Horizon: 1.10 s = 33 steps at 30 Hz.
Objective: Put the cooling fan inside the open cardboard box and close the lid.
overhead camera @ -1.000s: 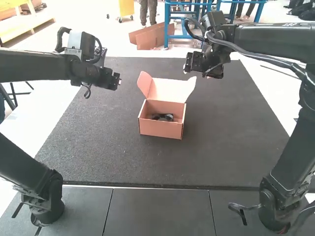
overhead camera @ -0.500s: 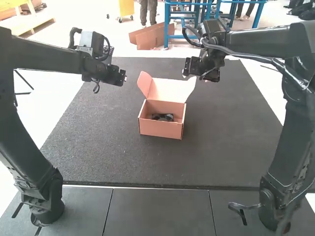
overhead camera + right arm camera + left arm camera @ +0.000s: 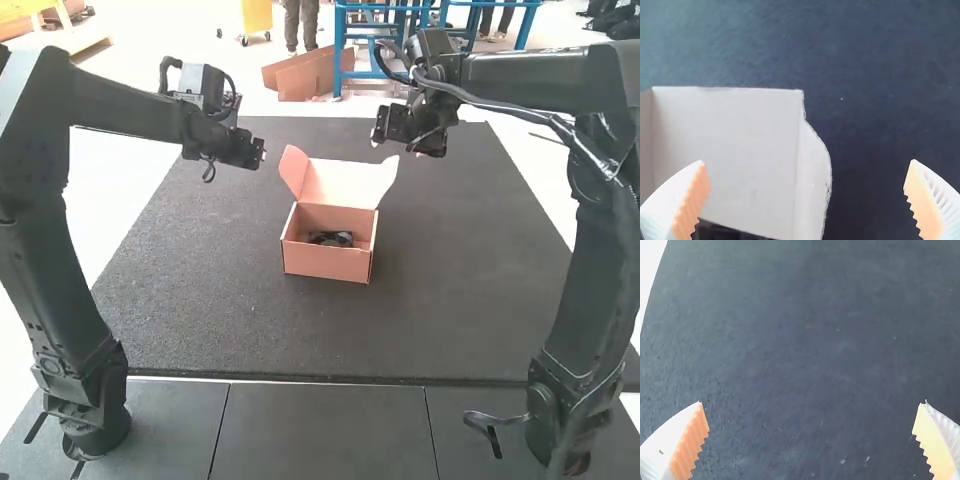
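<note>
The cardboard box (image 3: 328, 243) stands open in the middle of the black mat, its lid (image 3: 335, 180) upright at the back. The black cooling fan (image 3: 331, 238) lies inside it. My left gripper (image 3: 250, 152) hangs in the air behind and left of the lid, open, with only mat between its fingers (image 3: 687, 437). My right gripper (image 3: 408, 135) hangs above the lid's right corner, open. The lid's right flap (image 3: 740, 155) shows between its orange-padded fingers (image 3: 927, 200), untouched.
The black mat (image 3: 200, 290) covers the table with free room all around the box. Both arms stand at the near corners. Pale table surface lies beyond the mat's left and right edges.
My left gripper has moved right and back toward the lid's left side. My right gripper has shifted slightly, staying above the lid's right corner. The box and fan have not moved.
</note>
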Each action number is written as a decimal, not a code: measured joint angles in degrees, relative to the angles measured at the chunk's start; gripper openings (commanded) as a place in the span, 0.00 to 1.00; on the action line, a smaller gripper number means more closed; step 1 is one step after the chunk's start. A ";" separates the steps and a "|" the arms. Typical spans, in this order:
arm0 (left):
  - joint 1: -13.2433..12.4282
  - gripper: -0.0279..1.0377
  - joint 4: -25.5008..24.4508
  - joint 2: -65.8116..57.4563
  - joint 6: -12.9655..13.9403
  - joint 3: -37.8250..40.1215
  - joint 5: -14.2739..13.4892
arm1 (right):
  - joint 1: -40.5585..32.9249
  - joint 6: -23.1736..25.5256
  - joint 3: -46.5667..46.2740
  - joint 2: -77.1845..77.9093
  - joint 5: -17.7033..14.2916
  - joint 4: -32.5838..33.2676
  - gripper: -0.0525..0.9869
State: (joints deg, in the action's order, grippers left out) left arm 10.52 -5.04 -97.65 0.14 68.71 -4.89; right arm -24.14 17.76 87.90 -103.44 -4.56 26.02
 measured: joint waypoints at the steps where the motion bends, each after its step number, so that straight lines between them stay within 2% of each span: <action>1: 0.13 0.94 -0.04 -0.66 0.00 0.52 0.00 | 0.02 0.00 0.00 -0.02 0.11 0.04 0.90; 17: 4.55 0.94 -1.38 -3.56 -1.09 4.57 0.24 | 1.70 0.00 0.70 -1.88 2.25 1.75 0.85; 21: 5.25 0.94 -2.23 -3.54 -1.64 4.57 0.31 | 1.84 0.00 0.76 -1.97 2.80 1.92 0.81; 29: 5.25 0.94 -2.60 -3.54 -2.16 4.57 0.42 | 1.84 0.00 0.87 -1.97 3.28 2.14 0.61; 33: 5.25 0.94 -2.60 -3.54 -2.19 4.57 0.42 | 1.84 0.00 0.87 -1.99 3.30 2.14 0.58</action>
State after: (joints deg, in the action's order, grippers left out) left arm 15.77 -7.64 -101.19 -2.04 73.28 -4.47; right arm -22.31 17.76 88.77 -105.43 -1.26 28.16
